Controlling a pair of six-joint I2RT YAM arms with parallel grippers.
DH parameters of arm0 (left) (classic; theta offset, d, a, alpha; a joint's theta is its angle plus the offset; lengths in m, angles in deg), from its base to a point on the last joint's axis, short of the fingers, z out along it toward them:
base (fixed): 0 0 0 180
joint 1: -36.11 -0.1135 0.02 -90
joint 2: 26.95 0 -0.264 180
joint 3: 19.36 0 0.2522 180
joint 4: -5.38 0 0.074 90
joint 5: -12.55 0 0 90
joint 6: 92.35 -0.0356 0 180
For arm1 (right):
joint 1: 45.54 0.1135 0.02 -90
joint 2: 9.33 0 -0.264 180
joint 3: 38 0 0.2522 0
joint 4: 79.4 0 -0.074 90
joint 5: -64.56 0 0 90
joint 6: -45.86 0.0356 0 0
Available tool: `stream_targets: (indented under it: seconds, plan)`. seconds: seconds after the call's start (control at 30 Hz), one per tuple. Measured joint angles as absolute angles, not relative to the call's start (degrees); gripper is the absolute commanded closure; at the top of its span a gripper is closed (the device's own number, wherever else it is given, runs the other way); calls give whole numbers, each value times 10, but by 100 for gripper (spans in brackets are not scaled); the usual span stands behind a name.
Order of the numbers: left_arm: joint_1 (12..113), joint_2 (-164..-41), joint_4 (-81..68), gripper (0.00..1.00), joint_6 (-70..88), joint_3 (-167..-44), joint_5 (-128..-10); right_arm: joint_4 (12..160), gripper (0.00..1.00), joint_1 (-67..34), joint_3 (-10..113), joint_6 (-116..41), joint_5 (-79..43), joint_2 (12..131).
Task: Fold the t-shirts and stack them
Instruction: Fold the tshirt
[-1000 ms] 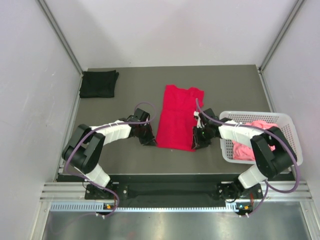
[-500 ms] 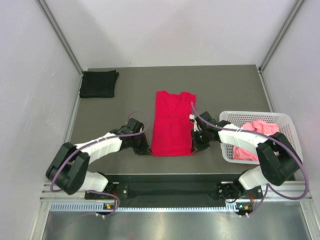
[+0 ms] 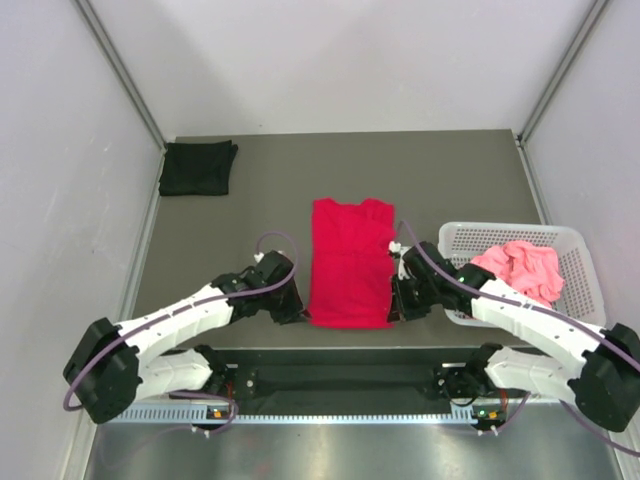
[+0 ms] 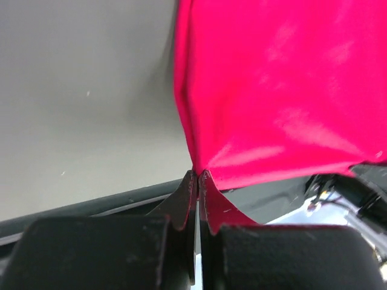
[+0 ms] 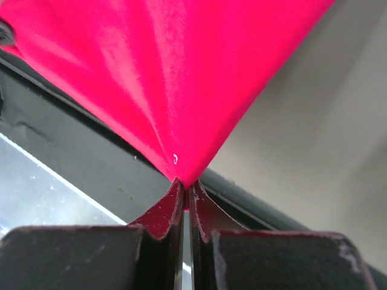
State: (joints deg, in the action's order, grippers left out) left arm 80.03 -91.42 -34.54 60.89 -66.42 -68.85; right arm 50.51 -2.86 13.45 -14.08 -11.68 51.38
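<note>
The bright red t-shirt [image 3: 348, 262] lies flat as a long strip in the middle of the table, its hem at the near edge. My left gripper [image 3: 300, 313] is shut on the hem's near left corner; the left wrist view shows red cloth [image 4: 272, 90] pinched at the fingertips [image 4: 188, 187]. My right gripper [image 3: 396, 312] is shut on the near right corner, with the red cloth [image 5: 163, 78] fanning up from its closed tips. A folded black t-shirt [image 3: 198, 167] sits at the far left corner. The salmon pink t-shirt [image 3: 520, 268] lies crumpled in the basket.
A white lattice basket [image 3: 578, 262] stands at the right edge of the table, beside my right arm. Grey walls close in the table on three sides. The dark near edge of the table [image 3: 340, 350] runs just below both grippers.
Both grippers have dragged the red t-shirt toward the near edge, and it now lies straighter. The right gripper has closed on its corner.
</note>
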Motion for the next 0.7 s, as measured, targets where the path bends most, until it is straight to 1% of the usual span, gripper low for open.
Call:
stream_targets:
  seconds: [0.1,0.23,0.4,0.53,0.7]
  plan:
    - [798,-917,-386,100,603,-720,-720,469,100,-50,165,-149,-114,516]
    - [759,-959,-402,100,567,-824,-734,436,100,-122,246,-185,-102,559]
    - [668,-1084,-402,100,494,-952,-706,427,100,-199,376,-242,-82,675]
    - [617,-1199,-412,100,442,-1050,-672,422,100,-223,473,-280,-68,780]
    - [586,-1318,-421,100,388,-1170,-640,414,100,-242,570,-300,-60,884]
